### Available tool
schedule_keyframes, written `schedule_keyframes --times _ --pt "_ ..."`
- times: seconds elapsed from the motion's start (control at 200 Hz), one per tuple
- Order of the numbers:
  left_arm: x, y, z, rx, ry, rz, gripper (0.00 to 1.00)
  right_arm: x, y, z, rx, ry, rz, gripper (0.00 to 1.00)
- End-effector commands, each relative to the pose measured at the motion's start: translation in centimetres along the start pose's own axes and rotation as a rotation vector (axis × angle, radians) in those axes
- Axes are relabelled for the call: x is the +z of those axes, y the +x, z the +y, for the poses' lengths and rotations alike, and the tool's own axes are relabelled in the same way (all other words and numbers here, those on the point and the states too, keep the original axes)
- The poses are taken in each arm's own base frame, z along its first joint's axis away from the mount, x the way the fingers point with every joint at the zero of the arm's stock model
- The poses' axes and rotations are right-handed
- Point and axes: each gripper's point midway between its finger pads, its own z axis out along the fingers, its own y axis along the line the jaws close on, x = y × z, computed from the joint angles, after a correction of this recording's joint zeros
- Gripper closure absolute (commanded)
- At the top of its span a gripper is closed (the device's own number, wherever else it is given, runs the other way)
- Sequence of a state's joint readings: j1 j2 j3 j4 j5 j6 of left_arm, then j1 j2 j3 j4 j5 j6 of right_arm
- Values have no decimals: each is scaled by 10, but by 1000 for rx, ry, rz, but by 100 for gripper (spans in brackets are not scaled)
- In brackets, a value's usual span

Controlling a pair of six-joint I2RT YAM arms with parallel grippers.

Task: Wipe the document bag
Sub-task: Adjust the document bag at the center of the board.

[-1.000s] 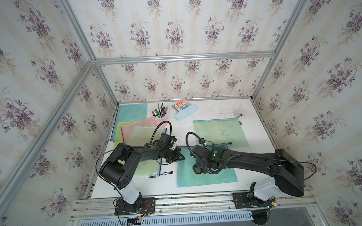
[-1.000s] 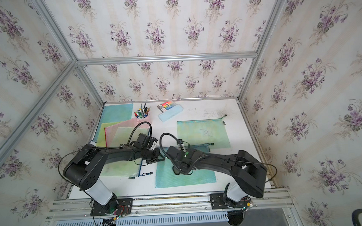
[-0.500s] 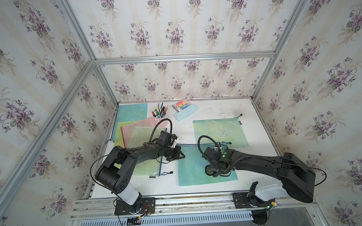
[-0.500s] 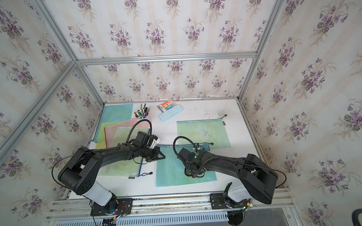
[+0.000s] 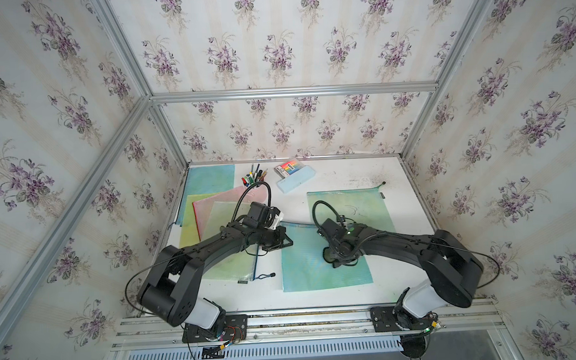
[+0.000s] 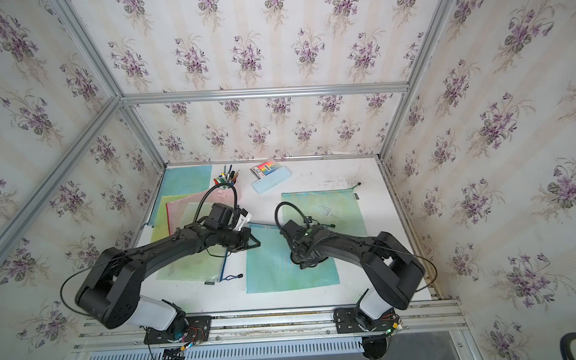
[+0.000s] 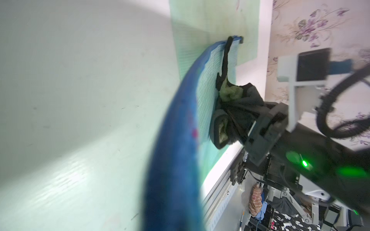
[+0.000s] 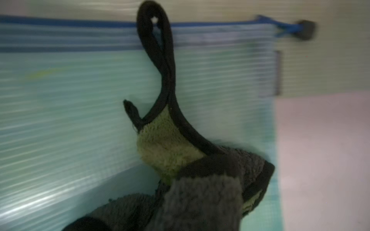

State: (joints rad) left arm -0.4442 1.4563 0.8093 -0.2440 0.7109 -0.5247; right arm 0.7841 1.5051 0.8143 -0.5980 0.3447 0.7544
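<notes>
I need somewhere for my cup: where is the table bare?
Bare: the far strip between the blue case and the right wall, and the front strip between the teal document bag and the rail. Crowded: the stacked bags on the left, and mid-table.

A robot lab booth is posing as a home office: floral wallpaper (image 5: 275, 56) is covering panels inside an aluminium frame (image 5: 293, 92). A left arm (image 5: 197, 256) and a right arm (image 5: 414, 245) are sitting bolted to a rail (image 5: 301, 319) along the white table (image 5: 346, 175). A pen cup (image 5: 255, 178) is standing on it and a document bag (image 5: 303, 276) is lying there.
</notes>
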Motion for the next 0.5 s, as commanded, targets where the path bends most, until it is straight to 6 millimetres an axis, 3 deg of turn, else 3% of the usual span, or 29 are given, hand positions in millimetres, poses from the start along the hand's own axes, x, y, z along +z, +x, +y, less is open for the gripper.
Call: schedule_keyframes --times 0.0,0.105,0.175,0.285,0.385,0.495 --pt "-39 0 -13 56 -23 -31 100 -13 -20 -42 61 50 -70 79" --pt "-88 -17 -35 119 -23 -117 100 -34 -46 -61 126 26 -141 79" --pt "-120 -31 -57 207 -57 -172 100 -44 -57 -62 145 4 -173 79" --pt "-149 -39 -91 371 -129 -186 100 -48 -65 -57 147 -18 -187 79" --pt "-153 -35 -108 580 -283 -189 100 -44 -63 -53 147 -35 -175 79" --pt "-124 -18 -112 666 -290 -123 100 -40 -59 -52 153 -44 -168 79"
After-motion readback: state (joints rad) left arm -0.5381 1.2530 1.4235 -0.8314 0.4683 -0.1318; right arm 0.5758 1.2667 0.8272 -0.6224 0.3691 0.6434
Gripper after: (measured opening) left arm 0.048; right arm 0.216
